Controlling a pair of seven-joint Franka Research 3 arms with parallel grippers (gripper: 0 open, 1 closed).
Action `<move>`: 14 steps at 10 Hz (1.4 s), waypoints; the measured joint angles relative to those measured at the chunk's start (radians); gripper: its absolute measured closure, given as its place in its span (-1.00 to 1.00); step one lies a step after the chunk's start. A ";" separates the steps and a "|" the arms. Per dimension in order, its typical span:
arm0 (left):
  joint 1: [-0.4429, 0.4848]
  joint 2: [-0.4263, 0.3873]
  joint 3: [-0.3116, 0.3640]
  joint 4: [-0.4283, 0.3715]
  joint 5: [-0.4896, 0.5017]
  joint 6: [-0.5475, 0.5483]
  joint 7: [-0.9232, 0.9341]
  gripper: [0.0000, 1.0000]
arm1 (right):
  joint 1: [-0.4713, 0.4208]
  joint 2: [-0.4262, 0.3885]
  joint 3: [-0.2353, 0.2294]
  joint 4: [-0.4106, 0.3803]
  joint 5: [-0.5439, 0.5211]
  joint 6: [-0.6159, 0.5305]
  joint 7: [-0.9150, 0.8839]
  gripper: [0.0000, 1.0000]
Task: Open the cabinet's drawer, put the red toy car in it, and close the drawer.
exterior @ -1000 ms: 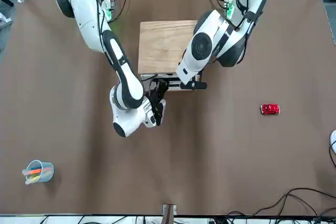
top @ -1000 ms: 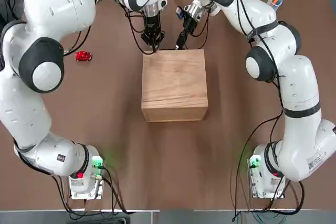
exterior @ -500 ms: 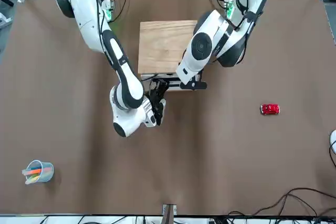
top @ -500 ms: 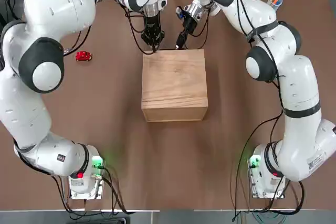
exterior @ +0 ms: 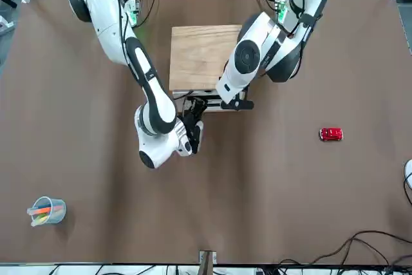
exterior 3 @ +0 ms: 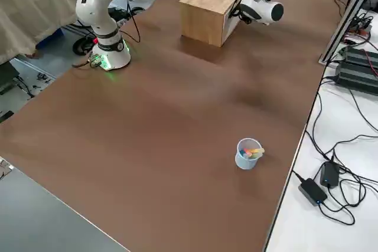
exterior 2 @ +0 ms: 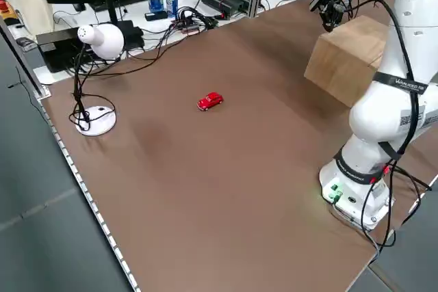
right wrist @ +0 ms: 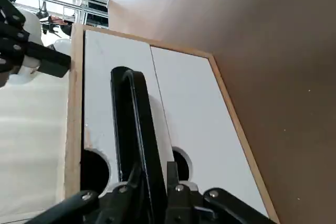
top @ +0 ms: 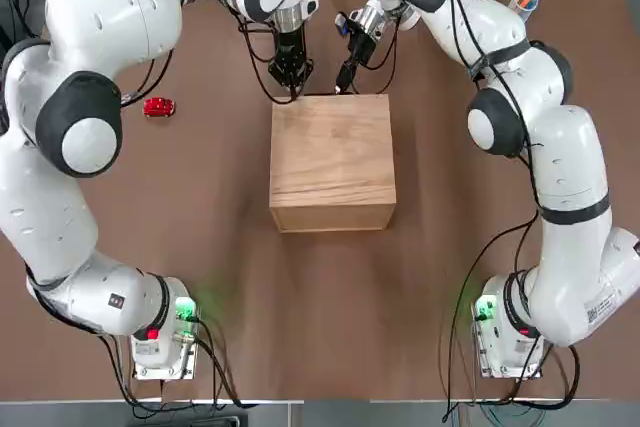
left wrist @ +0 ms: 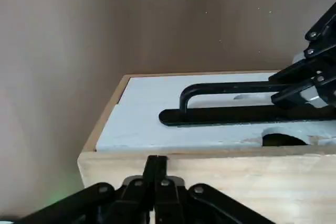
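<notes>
Two fingers of your right gripper (right wrist: pixel 153 174) are pinched on the black handle (left wrist: pixel 226 88), one to either side of the bar, which gives you a hold suited to drawing the drawer (right wrist: pixel 100 77) straight out. Its white front sits within the wooden frame of the cabinet (top: pixel 333 162), on the side turned away from the arm bases, so both arms have to reach past the box and work back at it. Your left gripper (left wrist: pixel 156 160), fingers pressed together with nothing between them, is at the cabinet's handle side, close to its upper edge; likely it is there to steady the box while the right pulls, though you can't tell whether it touches the wood. If the cabinet slides along with the pull, you'll want that brace firmer. Farther out, the red toy car (top: pixel 159 107) lies on the table, well apart from the cabinet on its left, clear of the drawer's likely path and better placed for your left arm once the drawer is open.
</notes>
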 joint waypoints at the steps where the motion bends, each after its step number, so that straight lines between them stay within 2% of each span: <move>1: 0.000 0.000 0.000 0.000 0.000 0.000 0.000 0.95 | 0.000 0.001 0.000 0.002 0.000 -0.001 0.000 0.58; 14: 0.000 -0.001 -0.001 0.001 0.000 -0.006 0.000 0.95 | -0.031 0.027 -0.001 0.075 0.013 0.118 -0.010 0.58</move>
